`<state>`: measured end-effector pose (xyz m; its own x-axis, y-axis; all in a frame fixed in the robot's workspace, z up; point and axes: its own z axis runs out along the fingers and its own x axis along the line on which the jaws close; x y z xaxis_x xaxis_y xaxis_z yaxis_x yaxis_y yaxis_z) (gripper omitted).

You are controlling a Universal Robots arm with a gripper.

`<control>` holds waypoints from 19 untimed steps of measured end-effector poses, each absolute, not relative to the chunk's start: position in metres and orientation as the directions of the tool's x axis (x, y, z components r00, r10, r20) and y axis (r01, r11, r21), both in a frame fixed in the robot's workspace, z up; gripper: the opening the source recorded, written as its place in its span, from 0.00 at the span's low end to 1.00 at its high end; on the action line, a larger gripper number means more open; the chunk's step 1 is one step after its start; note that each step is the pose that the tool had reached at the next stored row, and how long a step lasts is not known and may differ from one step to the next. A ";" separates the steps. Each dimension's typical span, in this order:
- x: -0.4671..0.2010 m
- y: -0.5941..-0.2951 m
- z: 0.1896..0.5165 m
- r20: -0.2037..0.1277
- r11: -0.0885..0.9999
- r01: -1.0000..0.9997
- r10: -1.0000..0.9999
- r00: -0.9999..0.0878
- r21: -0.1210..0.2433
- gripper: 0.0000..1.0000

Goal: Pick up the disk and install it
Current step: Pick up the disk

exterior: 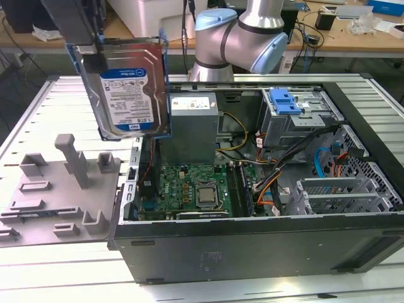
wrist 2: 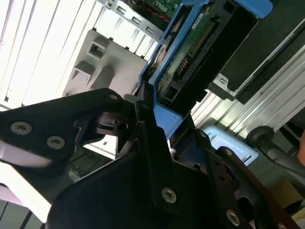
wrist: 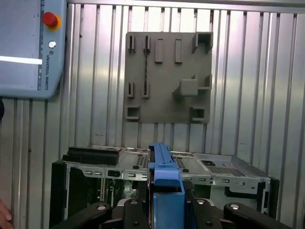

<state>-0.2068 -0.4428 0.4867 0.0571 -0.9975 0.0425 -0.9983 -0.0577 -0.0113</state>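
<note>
The disk (exterior: pixel 129 85), a silver drive with a white-and-blue label in a blue carrier, hangs tilted in the air. It is over the exterior view's left edge of the open computer case (exterior: pixel 252 252). My gripper (exterior: pixel 93 58) is shut on the disk's upper edge. In the second wrist view the black fingers (wrist 2: pixel 143 126) clamp the blue carrier, and the disk (wrist 2: pixel 195 52) shows its circuit-board side. The first wrist view looks down along the disk's blue carrier edge (wrist: pixel 163 174) between my fingers (wrist: pixel 131 210). The grey drive cage (exterior: pixel 297 123) with a blue latch (exterior: pixel 285 101) stands at the case's far right.
A grey fixture plate (exterior: pixel 57 189) with upright pegs lies on the slatted table at the exterior view's left of the case, seen again as the plate (wrist: pixel 167 76) from above. Motherboard (exterior: pixel 189 189), power supply (exterior: pixel 194 123) and cables fill the case. A teach pendant (wrist: pixel 28 47) lies on the table.
</note>
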 end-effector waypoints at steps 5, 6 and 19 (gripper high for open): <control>-0.163 -0.453 0.487 0.042 -0.058 -0.998 -0.997 0.057 -0.011 0.37; -0.152 -0.455 0.487 0.042 -0.058 -0.998 -0.997 0.057 -0.011 0.37; -0.078 -0.489 0.489 0.042 -0.058 -0.998 -0.997 0.057 -0.009 0.37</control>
<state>-0.0782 -0.4890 0.4885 0.0572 -0.9975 0.0424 -0.9983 -0.0576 -0.0095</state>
